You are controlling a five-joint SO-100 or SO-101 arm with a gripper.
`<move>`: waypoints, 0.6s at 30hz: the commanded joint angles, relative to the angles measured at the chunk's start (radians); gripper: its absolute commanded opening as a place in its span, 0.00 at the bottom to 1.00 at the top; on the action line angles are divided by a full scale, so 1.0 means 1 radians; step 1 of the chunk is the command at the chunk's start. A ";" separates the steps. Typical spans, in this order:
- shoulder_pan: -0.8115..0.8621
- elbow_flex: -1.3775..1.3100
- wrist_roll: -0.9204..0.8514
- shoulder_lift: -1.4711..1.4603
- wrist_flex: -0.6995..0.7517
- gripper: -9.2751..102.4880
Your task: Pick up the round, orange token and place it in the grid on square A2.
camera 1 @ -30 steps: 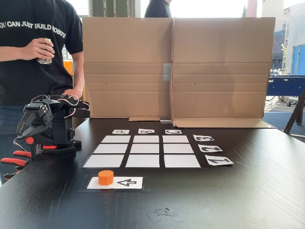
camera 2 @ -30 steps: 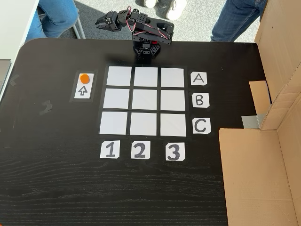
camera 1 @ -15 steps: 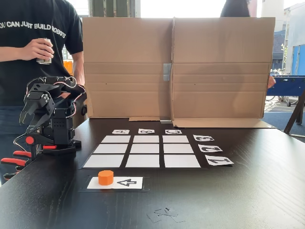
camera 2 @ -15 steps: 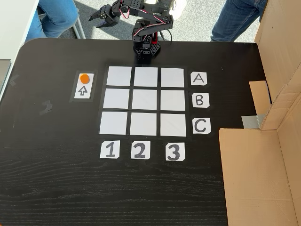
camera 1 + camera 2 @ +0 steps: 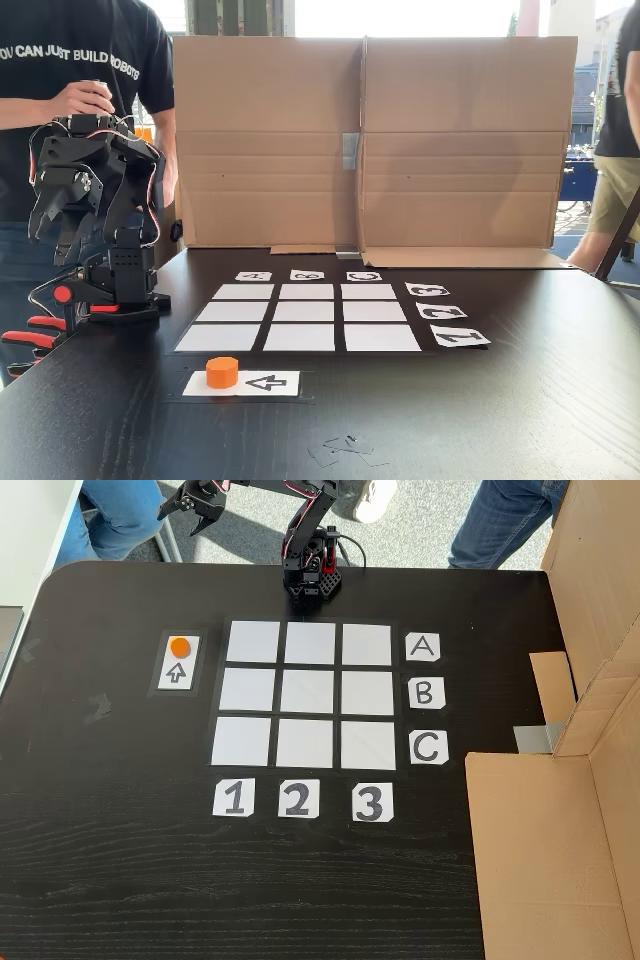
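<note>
On the black table, near its left side in the top-down fixed view, the token is sitting on a white strip printed with an arrow, just left of the grid. In the low fixed view the token is standing in front of the grid, apart from it. Square A2 is lying bare in the row beside the A card, above the 2 card. At the table's far edge the arm is rising from its base; the gripper is hanging raised, well apart from the token, jaws parted and holding nothing. Behind the grid a cardboard screen is standing upright. A person in a black shirt is standing behind the arm.
</note>
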 commanded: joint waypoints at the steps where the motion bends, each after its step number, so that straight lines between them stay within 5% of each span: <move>1: -0.035 -0.153 -0.009 -0.069 0.054 0.37; 18: -0.242 -0.365 -0.006 -0.322 0.146 0.37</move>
